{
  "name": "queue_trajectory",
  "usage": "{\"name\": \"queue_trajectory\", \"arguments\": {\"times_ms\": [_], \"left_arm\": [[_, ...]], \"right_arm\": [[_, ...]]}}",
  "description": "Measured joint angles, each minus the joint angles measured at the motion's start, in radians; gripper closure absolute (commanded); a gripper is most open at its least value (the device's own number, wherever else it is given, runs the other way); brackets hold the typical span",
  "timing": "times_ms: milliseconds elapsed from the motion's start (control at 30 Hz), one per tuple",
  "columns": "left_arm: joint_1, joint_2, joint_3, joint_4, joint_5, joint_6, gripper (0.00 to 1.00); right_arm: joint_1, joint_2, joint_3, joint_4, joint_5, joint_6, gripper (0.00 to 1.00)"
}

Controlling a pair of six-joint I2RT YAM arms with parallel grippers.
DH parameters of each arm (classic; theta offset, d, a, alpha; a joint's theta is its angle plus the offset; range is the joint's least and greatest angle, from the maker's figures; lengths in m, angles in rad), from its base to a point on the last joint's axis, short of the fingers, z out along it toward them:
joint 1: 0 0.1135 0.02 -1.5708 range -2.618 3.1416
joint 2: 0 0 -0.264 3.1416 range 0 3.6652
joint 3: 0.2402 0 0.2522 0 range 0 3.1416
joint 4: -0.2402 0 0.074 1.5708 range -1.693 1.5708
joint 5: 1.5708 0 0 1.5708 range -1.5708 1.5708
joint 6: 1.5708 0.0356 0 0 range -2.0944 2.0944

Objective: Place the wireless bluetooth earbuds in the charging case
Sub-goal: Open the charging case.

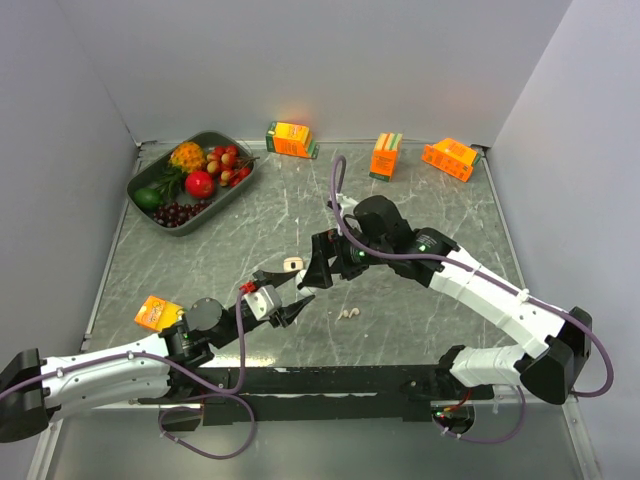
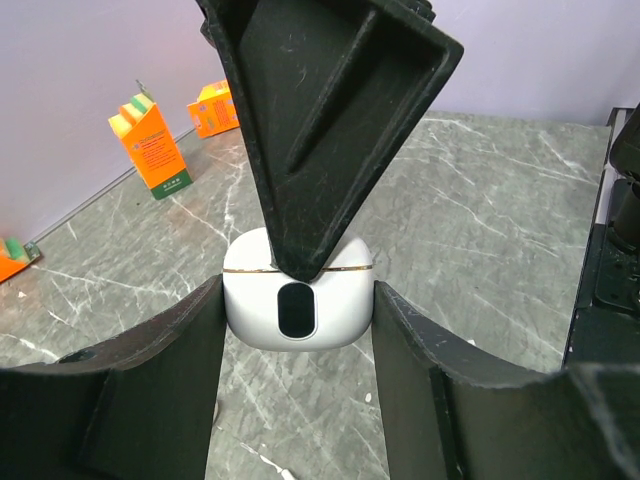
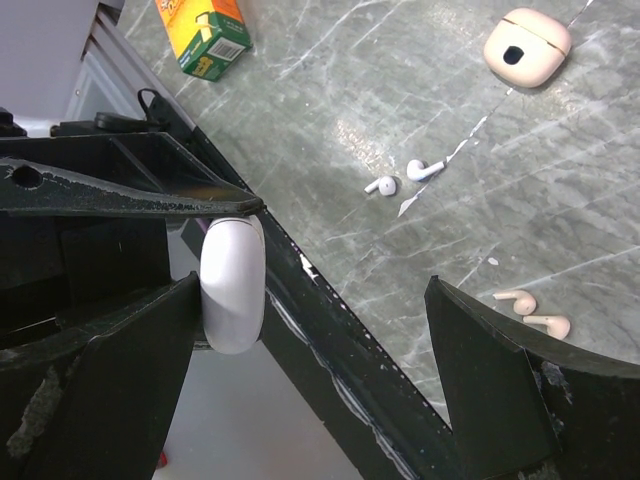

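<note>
Over marble table (image 1: 430, 200) (pale walls (image 1: 350, 60)): left jaws grip charging case (image 2: 250, 305), right jaws spread.

Your left arm (image 1: 100, 375) and right arm (image 1: 500, 300) look alike: glossy white link shells joined by rounded black joint housings (image 1: 385, 220). A purple cable (image 1: 338, 195) runs off each arm in loose loops, and small green lights (image 1: 422, 241) glow on the right arm's dark housings. Your left gripper (image 1: 275, 297) and right gripper (image 1: 315, 272) are matt black, with broad, triangular fingers (image 3: 60, 400) that have raised ribs and taper to narrow tips. In the right wrist view you can see pale scuffs on their inner faces.
</note>
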Motion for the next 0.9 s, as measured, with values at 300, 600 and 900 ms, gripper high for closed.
{"name": "queue_trajectory", "arguments": {"times_ms": [300, 600, 900], "left_arm": [[0.000, -0.004, 0.000, -0.002, -0.001, 0.000, 0.99], [-0.001, -0.016, 0.000, -0.023, -0.016, 0.000, 0.99], [-0.001, -0.023, 0.000, -0.031, -0.023, 0.000, 0.99]], "right_arm": [[-0.005, -0.011, 0.000, -0.002, -0.003, 0.000, 0.01], [-0.023, -0.022, 0.000, -0.003, 0.007, 0.000, 0.01], [-0.025, -0.028, 0.000, -0.003, 0.019, -0.001, 0.01]]}}
